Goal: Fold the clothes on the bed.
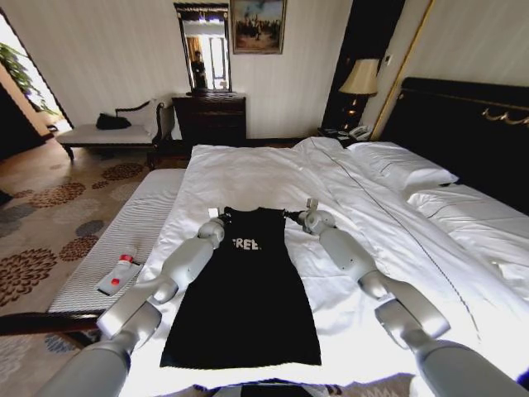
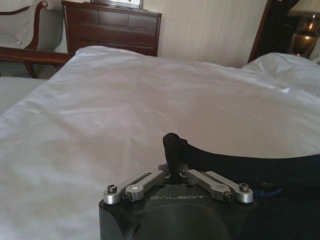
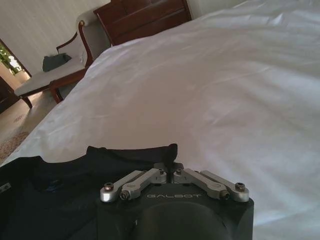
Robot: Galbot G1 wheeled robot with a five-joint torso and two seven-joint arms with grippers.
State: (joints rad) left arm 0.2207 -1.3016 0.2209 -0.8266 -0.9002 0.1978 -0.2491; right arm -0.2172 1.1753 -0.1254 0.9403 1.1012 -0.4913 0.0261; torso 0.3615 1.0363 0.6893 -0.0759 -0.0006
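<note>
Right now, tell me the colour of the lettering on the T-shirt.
White, on the black T-shirt; the head view shows it best.

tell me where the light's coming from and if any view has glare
Head view: daylight from the left edge, a lit lamp by the headboard, the duvet bright but readable. Left wrist view: soft, even light on the duvet. Right wrist view: the duvet's far side is washed out.

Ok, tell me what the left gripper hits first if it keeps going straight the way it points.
Likely only bare white duvet: the left gripper, shut on the T-shirt, points up the bed; depth unclear.
</note>
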